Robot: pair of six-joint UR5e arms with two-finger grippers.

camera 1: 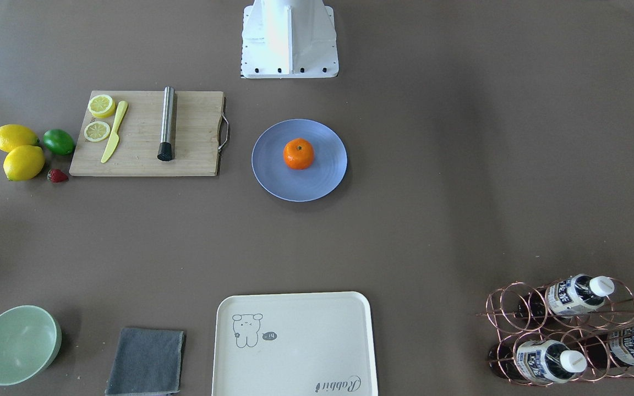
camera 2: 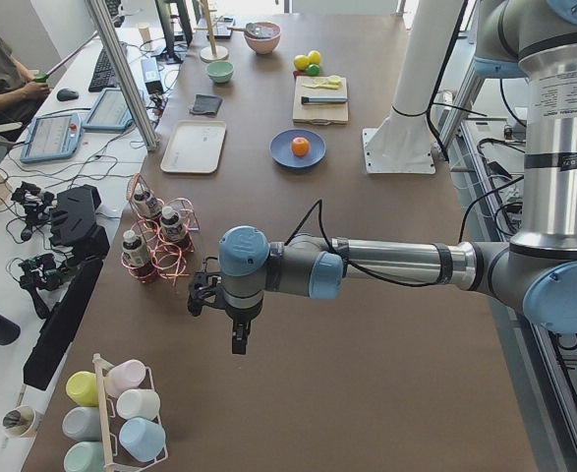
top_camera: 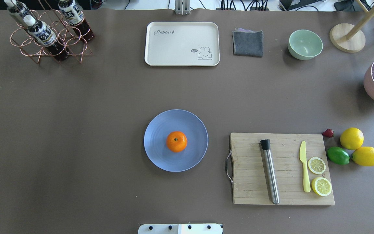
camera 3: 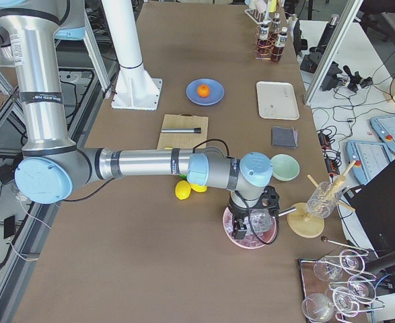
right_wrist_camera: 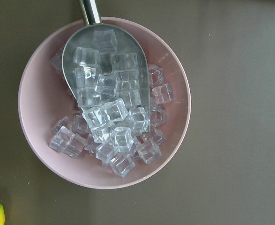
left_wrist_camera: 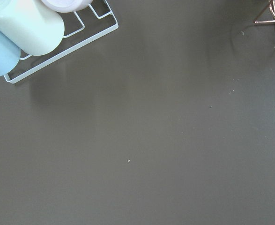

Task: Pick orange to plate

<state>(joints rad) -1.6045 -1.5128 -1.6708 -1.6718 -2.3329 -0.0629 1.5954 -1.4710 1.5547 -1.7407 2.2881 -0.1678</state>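
One orange sits at the middle of the plate, stem dot up, touching nothing else. Judged from that, the placing looks done and the step in hand is only to leave it alone. If a correction were wanted, a straight-down approach over the plate's middle with fingers closing across the fruit's widest part would suit. A round fruit rolls easily on a flat plate, so a sideways nudge is the risk.

Beside the plate, on the robot's right, lies a cutting board.

Well away from the plate, at opposite ends of the counter, both arms hang clear. The left end effector hovers over bare counter near a cup rack. The right end effector hangs above a pink bowl of ice cubes.

Each shows only in a side view, so I cannot tell how wide either set of fingers stands. Neither wrist camera shows any fingers. The handle of the metal scoop in the ice is cut off at the frame's top.
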